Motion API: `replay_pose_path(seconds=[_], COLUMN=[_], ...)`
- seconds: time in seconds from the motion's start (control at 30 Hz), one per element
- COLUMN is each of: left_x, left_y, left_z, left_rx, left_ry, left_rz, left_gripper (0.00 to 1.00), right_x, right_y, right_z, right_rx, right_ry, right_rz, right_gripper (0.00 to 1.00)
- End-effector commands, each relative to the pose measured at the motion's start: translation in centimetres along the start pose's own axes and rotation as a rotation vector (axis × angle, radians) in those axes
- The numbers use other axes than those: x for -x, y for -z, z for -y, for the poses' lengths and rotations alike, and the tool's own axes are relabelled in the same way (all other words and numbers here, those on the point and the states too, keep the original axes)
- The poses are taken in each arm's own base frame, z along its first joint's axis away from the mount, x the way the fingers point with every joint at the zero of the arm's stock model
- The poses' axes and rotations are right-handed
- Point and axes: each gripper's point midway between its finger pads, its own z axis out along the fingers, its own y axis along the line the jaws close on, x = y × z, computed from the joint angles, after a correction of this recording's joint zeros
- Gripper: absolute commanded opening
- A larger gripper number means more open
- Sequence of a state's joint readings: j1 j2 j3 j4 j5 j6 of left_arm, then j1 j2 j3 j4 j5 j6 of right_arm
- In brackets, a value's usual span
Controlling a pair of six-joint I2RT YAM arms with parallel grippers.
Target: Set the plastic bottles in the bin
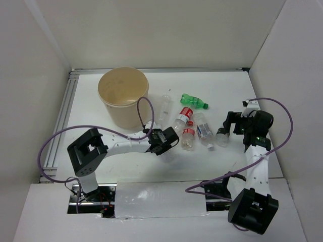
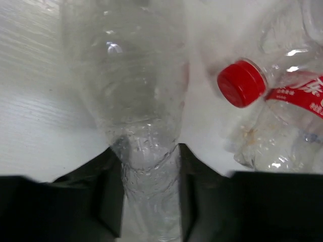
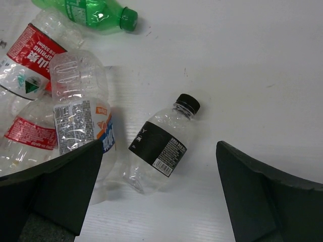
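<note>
While a clear bottle (image 2: 131, 75) is pinched at its neck by the left gripper (image 2: 149, 171), none is judged binned | right gripper (image 3: 159, 166): jaws spread over a black-labelled bottle (image 3: 160, 146) | red-labelled bottles (image 1: 184, 121) and green bottle (image 1: 194, 102) are left on the table (image 1: 227, 91) | bin (image 1: 118, 116), farthest: no bottle is seen inside.

1. The top view looks down from above the near edge onto the whole white worktop (image 1: 227, 85).
2. The left wrist view is very near a clear plastic bottle (image 2: 131, 75).
3. The right wrist view looks down from higher, sharing the small green plastic bottle (image 3: 86, 11) with the top view.
</note>
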State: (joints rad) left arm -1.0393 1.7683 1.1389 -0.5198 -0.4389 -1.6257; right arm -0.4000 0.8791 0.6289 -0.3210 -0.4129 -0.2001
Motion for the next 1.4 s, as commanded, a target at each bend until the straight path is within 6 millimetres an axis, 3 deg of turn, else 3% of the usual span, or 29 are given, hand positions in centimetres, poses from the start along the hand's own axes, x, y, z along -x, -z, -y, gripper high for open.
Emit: replay_pose_path(seconds=[0.0, 0.1, 0.13, 0.23, 0.27, 0.33, 0.4, 0.43, 0.47, 0.6, 0.63, 0.7, 0.73, 0.8, 0.83, 0.9, 0.93, 1.0, 1.03, 1.1, 1.17, 1.23, 1.37], left_x=[-0.6, -1.2, -1.0, -1.6, -1.2, 0.3, 3.5, 6.1, 6.9, 14.9, 18.4, 22.3, 25.8, 29.3, 32.4, 34.4, 36.5, 38.0, 38.9, 39.9, 39.8, 39.6, 39.6], left_y=[1.1, 4.5, 6.4, 11.6, 14.6, 17.5, 21.8, 24.2, 25.7, 30.1, 30.2, 30.0, 28.8, 27.5, 26.8, 24.5, 23.8, 22.6, 21.1, 20.7, 18.3, 17.2, 16.1], left_z=[0.8, 2.9, 3.6, 6.2, 7.5, 9.0, 10.6, 11.0, 11.4, 12.0, 11.4, 10.7, 9.6, 7.9, 6.1, 4.8, 3.5, 2.8, 2.1, 2.5, 2.4, 2.3, 1.2], left_rx=[-0.056, -0.159, -0.206, -0.36, -0.449, -0.553, -0.668, -0.7, -0.733, -0.712, -0.668, -0.622, -0.567, -0.51, -0.447, -0.381, -0.339, -0.306, -0.271, -0.267, -0.212, -0.188, -0.161], left_ry=[-0.053, -0.204, -0.271, -0.422, -0.436, -0.486, -0.446, -0.464, -0.47, -0.429, -0.386, -0.356, -0.314, -0.244, -0.195, -0.173, -0.141, -0.119, -0.116, -0.137, -0.183, -0.196, -0.197], left_rz=[-0.011, 0.044, 0.061, 0.093, 0.104, 0.152, 0.257, 0.365, 0.392, 0.628, 0.692, 0.756, 0.788, 0.8, 0.839, 0.836, 0.858, 0.856, 0.843, 0.841, 0.793, 0.769, 0.748], left_gripper=[0.33, 0.15, 0.15, 0.11, 0.09, 0.06, 0.06, 0.06, 0.08, 0.09, 0.09, 0.1, 0.13, 0.13, 0.13, 0.16, 0.17, 0.22, 0.23, 0.32, 0.4, 0.61, 0.87], right_x=[1.1, 1.0, 1.1, 1.0, 0.8, 1.3, 0.6, 0.6, 1.1, 0.9, 1.1, 1.5, 0.8, 1.3, 0.9, 0.9, 0.5, 0.3, -0.1, -0.1, -1.0, -1.6, -3.7], right_y=[0.0, 0.1, 0.2, 0.7, 0.9, 0.8, 0.0, -0.7, -0.6, -2.1, -2.9, -3.3, -4.0, -4.4, -4.6, -4.9, -5.2, -5.6, -5.9, -6.3, -7.0, -7.3, -8.6], right_z=[-0.8, -2.0, -2.6, -5.2, -6.2, -6.6, -7.1, -7.5, -8.0, -9.5, -9.1, -10.4, -10.5, -11.9, -12.1, -12.9, -12.9, -13.0, -12.9, -12.7, -12.1, -12.5, -11.8], right_rx=[0.059, 0.142, 0.183, 0.352, 0.416, 0.455, 0.483, 0.492, 0.506, 0.505, 0.46, 0.46, 0.447, 0.462, 0.458, 0.467, 0.447, 0.427, 0.409, 0.387, 0.346, 0.338, 0.278], right_ry=[0.054, 0.091, 0.11, 0.15, 0.146, 0.135, 0.114, 0.123, 0.14, 0.131, 0.134, 0.127, 0.114, 0.125, 0.118, 0.132, 0.127, 0.134, 0.142, 0.152, 0.16, 0.178, 0.201], right_rz=[0.042, 0.036, 0.037, 0.039, 0.041, 0.03, -0.035, -0.069, -0.06, -0.126, -0.134, -0.159, -0.188, -0.199, -0.216, -0.225, -0.241, -0.249, -0.262, -0.272, -0.304, -0.323, -0.399], right_gripper=[1.0, 0.83, 0.64, 0.44, 0.44, 0.5, 0.65, 0.73, 0.77, 0.84, 0.86, 0.87, 0.87, 0.9, 0.9, 0.93, 0.94, 0.95, 0.95, 0.98, 0.98, 0.99, 0.99])
